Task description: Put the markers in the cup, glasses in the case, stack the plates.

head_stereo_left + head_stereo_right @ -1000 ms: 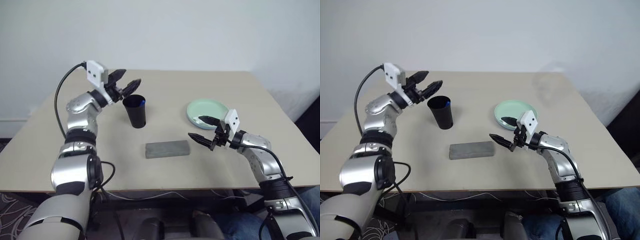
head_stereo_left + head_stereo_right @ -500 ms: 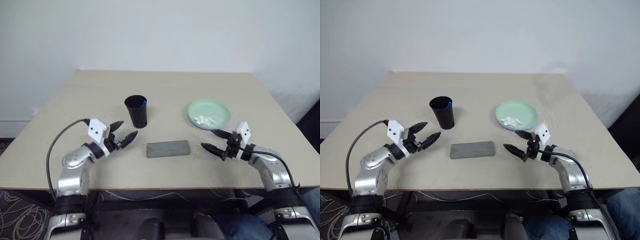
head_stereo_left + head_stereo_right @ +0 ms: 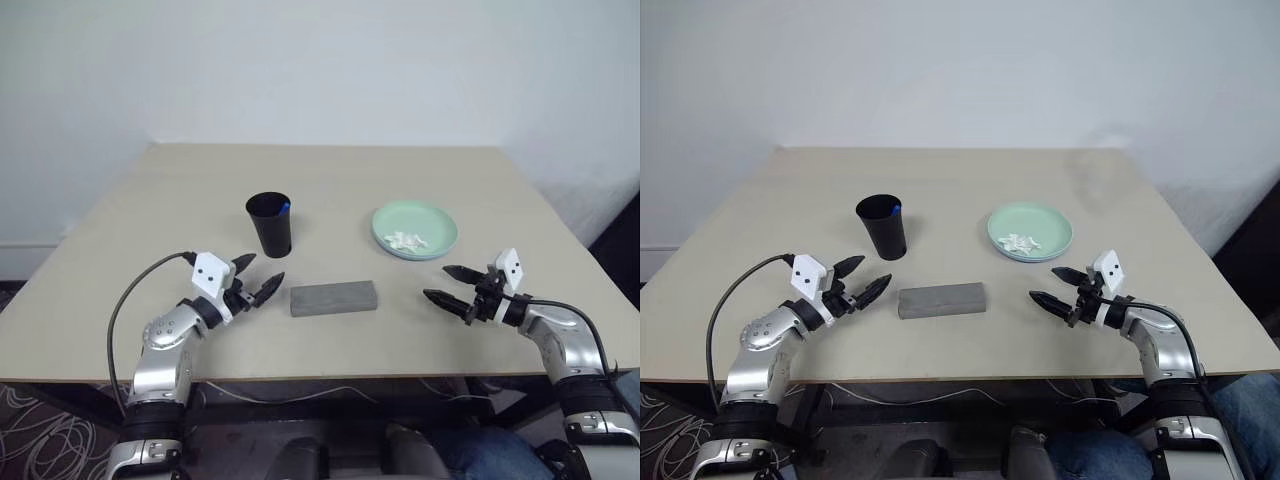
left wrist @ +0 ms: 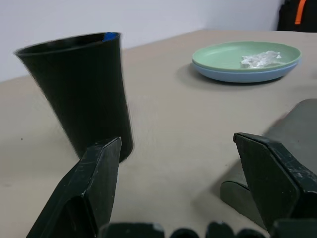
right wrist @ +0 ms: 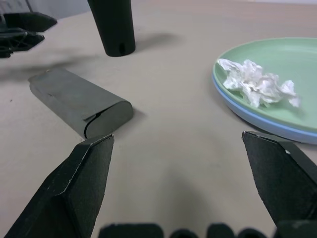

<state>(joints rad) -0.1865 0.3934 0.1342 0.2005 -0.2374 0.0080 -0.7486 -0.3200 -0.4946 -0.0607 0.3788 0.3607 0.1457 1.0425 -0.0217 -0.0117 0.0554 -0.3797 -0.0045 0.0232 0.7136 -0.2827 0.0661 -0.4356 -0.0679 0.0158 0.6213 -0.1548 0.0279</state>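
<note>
- Black glossy tapered plastic cup stands upright on the counter; a blue cap tip shows at its rim, so at least one marker appears to be inside. How many, cannot tell.
- Mint green round plate sits on the light blue plate, whose edge shows beneath it: stacking looks done. Small white crumpled scrap lies on the top plate.
- Flat grey rectangular case lies closed between the cup and the counter's near edge. No glasses visible on the counter; judged to be inside, but the contents are hidden.
- Left gripper hovers just beside the case, fingers spread, holding nothing.
- Right gripper is near the plates, fingers spread wide, holding nothing.
- Judgement: task appears complete or nearly so.
- Counter is a matte beige board, otherwise bare. Plain white wall behind; cables hang under the near edge.
</note>
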